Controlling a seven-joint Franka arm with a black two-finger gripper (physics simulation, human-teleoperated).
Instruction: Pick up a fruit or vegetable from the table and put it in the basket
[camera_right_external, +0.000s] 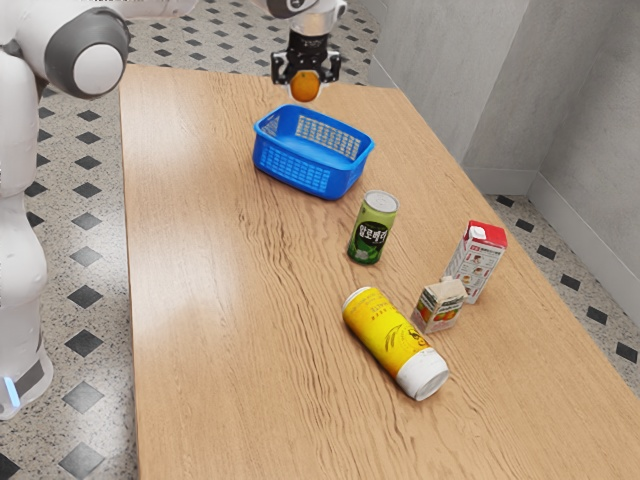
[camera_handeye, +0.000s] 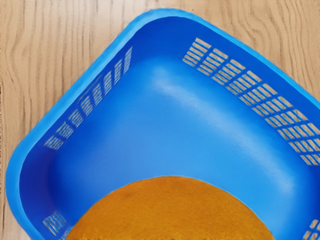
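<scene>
My gripper (camera_right_external: 305, 84) is in the upper part of the exterior view, shut on an orange fruit (camera_right_external: 304, 87), with a finger on either side of it. The blue basket (camera_right_external: 308, 179) stands on the table, and the fruit hangs above it, near its far end. In the wrist view the orange fruit (camera_handeye: 172, 212) bulges up large at the lower edge, over the inside of the blue basket (camera_handeye: 145, 115). The fruit hides part of the basket's floor.
On the table (camera_right_external: 220, 330) a green can (camera_right_external: 373, 228) stands near the basket. Farther off are a yellow canister (camera_right_external: 395, 342) lying on its side, a small carton (camera_right_external: 439, 305) and a red-and-white carton (camera_right_external: 477, 262).
</scene>
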